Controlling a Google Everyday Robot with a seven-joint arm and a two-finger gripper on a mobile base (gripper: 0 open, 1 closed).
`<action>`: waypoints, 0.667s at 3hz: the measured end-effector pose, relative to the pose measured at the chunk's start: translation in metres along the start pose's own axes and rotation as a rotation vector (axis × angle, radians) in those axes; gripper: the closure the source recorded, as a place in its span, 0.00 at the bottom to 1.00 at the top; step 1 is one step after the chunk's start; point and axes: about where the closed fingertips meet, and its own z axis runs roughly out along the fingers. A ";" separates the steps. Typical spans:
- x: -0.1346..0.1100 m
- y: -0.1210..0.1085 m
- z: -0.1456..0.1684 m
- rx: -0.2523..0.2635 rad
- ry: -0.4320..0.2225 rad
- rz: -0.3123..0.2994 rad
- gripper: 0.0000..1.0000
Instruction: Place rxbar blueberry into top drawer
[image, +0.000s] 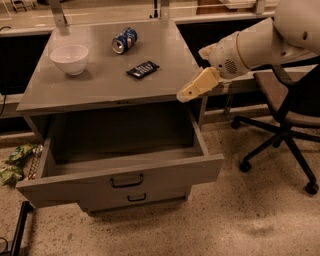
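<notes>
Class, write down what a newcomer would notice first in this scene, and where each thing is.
The top drawer stands wide open and empty at the front of the cabinet. The pale tool hangs by the cabinet's right front corner. The dark rxbar lies on top, near a tipped blue can.

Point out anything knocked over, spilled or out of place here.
The soda can lies tipped on its side at the back of the cabinet top, and green litter sits on the floor left of the open drawer. The pincer hovers by the cabinet's right edge, off the snack bar.
</notes>
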 end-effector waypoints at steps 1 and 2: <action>-0.002 -0.006 0.012 -0.005 -0.013 0.006 0.00; -0.016 -0.037 0.058 0.005 -0.075 0.057 0.00</action>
